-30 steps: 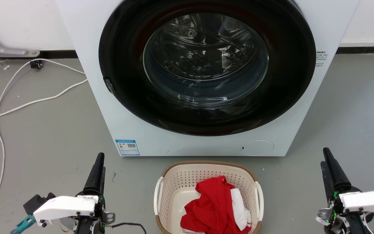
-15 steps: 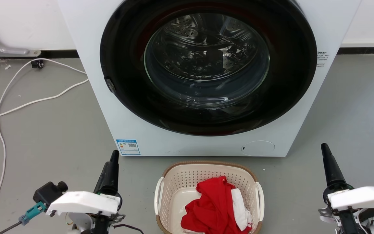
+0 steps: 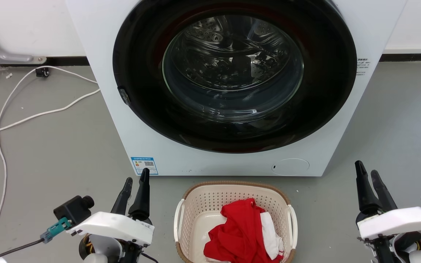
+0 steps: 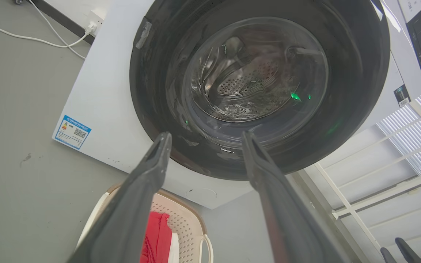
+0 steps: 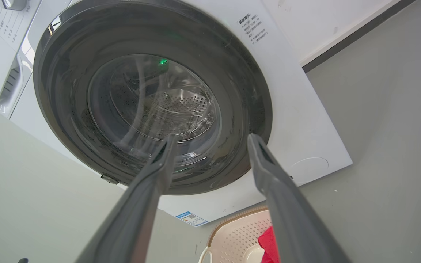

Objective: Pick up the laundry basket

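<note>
The cream laundry basket (image 3: 199, 204) with a brown rim and white side handles sits on the grey floor just in front of the washing machine, holding red and white clothes (image 3: 245, 233). My left gripper (image 3: 136, 174) hovers open to the basket's left, apart from it. My right gripper (image 3: 367, 167) stands open well off to the basket's right. In the left wrist view the open gripper (image 4: 204, 136) frames the machine door, with the basket (image 4: 185, 223) low between the fingers. A corner of the basket (image 5: 232, 233) appears under the open gripper (image 5: 210, 138) in the right wrist view.
The white washing machine (image 3: 112, 109) with its dark round door (image 3: 234, 73) rises right behind the basket. White cables (image 3: 24, 117) trail over the floor at the left. Bare grey floor lies on both sides of the basket.
Both grippers have stayed open. The left gripper has moved right, toward the basket. The right one has shifted slightly left. The basket has not moved.
</note>
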Controlling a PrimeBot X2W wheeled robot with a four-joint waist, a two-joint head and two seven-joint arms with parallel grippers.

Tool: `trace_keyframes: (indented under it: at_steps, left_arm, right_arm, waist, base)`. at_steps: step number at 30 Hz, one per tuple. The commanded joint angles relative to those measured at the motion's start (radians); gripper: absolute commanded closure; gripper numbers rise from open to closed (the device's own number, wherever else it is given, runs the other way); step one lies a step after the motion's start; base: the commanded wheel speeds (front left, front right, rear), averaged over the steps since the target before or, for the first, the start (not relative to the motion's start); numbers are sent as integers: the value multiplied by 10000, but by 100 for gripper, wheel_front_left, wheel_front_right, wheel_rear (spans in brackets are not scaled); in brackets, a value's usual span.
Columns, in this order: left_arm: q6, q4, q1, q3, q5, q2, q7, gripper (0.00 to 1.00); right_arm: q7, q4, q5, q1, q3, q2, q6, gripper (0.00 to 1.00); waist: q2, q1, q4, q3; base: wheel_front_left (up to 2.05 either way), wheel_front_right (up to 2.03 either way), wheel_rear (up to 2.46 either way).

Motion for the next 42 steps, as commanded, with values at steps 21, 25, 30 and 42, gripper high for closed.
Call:
trace_keyframes:
  at_steps: [21, 25, 30, 42]
  left_arm:
    - [312, 16, -318, -619, 3064, 88, -692, 0]
    - [350, 55, -330, -694, 3484, 88, -786, 0]
    - [388, 90, -332, -781, 3983, 86, -915, 0]
    - [559, 160, -311, -905, 5190, 42, -1257, 0]
  right_arm:
    - [-156, -611, -3502, 194, 235, 41, 1, 0]
    - [-173, -669, -3951, 235, 267, 61, 1, 0]
    - [-185, -732, -4490, 276, 277, 78, 1, 0]
    - [-280, -898, -5765, 378, 326, 114, 2, 0]
  waist:
    - [0, 0, 56, -21]
    - [0, 0, 66, -20]
    - [0, 0, 73, -27]
    - [0, 0, 94, -31]
  base:
    - [0, 0, 0]
    - [0, 0, 0]
    - [0, 0, 0]
    - [0, 0, 0]
